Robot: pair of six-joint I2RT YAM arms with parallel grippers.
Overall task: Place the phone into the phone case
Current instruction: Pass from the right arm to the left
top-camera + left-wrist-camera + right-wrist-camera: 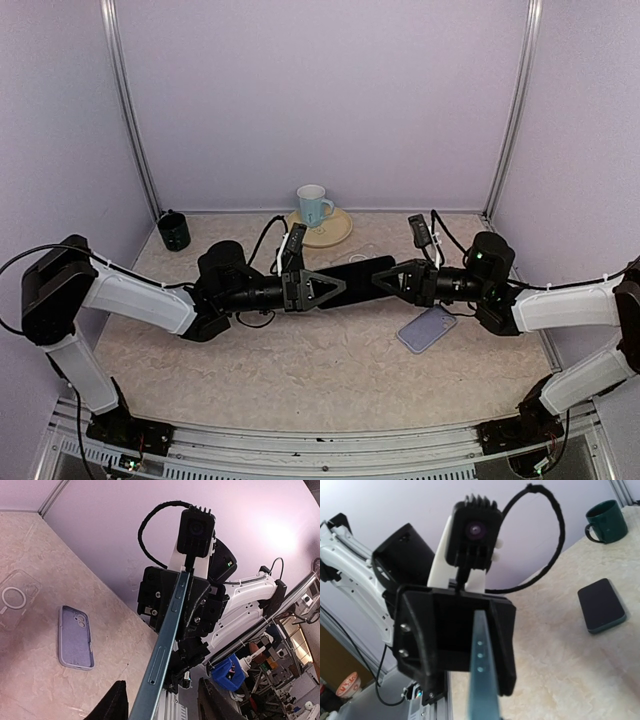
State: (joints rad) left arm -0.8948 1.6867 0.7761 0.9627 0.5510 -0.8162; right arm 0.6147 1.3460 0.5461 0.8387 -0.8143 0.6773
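Above the middle of the table (pixel 300 350), the phone (pixel 355 272) hangs in the air, bridged between the two arms. The right gripper (pixel 382 279) is clamped tight on one end of it; the left wrist view shows that end gripped by the flat faces. The left gripper (pixel 338 286) has the other end between its jaws, but they stand partly apart with a gap showing on one side of the thin edge, so it has no hold of its own yet. The lilac phone case (pixel 427 328) lies flat on the table, open side up, below the right arm and well apart from the phone. The main risk looks like the handover. If the right jaws let go before the left ones are firm, the smooth slab could slip or swing down and drop. The phone also sits off-centre in the left jaws. One finger would likely meet it first and shove it sideways against the right grip, twisting it askew. A clear case (pixel 15 600) lies near the lilac one, so aiming at the wrong shell is possible too.
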